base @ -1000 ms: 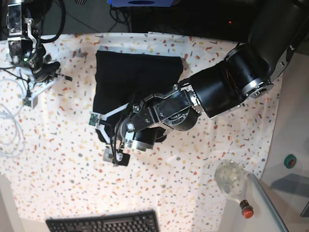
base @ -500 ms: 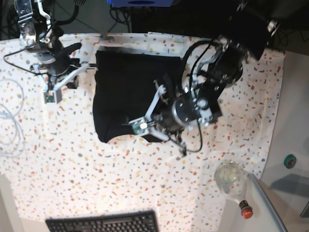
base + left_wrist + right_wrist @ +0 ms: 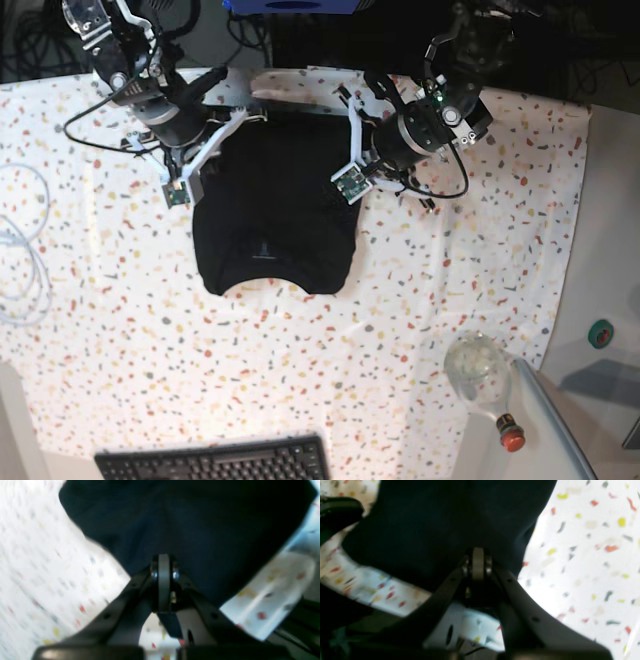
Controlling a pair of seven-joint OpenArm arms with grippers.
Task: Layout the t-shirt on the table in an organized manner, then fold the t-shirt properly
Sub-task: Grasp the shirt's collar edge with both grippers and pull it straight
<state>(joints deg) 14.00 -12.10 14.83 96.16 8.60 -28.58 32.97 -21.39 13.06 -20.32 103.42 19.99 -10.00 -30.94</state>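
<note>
- The t-shirt (image 3: 275, 215) lies on the speckled surface (image 3: 120, 340), folded to a narrow dark block. Its far edge is lifted between the two arms and its curved near edge points toward the keyboard (image 3: 215, 462).
- The left gripper (image 3: 163, 580) is pressed together at the far corner of the t-shirt on the bottle side, and the wrist view shows dark cloth running right up to its tips. I judge it clamped on the hem, though blur hides the pinch itself.
- The right gripper (image 3: 478, 563) is likewise together at the opposite far corner of the t-shirt, with cloth meeting its tips.
- Risk: if either gripper holds only one layer, the layers below may slide and the fold would open or skew.
- Risk: uneven travel of the two arms would drag one corner ahead and leave the t-shirt crooked on the surface.
- Risk: pulling low across the surface could ruck its loose cover, which already shows creases beside the t-shirt.
- Risk: a wide sweep toward the near side from the t-shirt could reach the clear bottle (image 3: 480, 375), well apart from the cloth at present.
- Writing: none can be read. A small pale mark (image 3: 262, 250) sits on the t-shirt near its curved edge, too small to make out.
</note>
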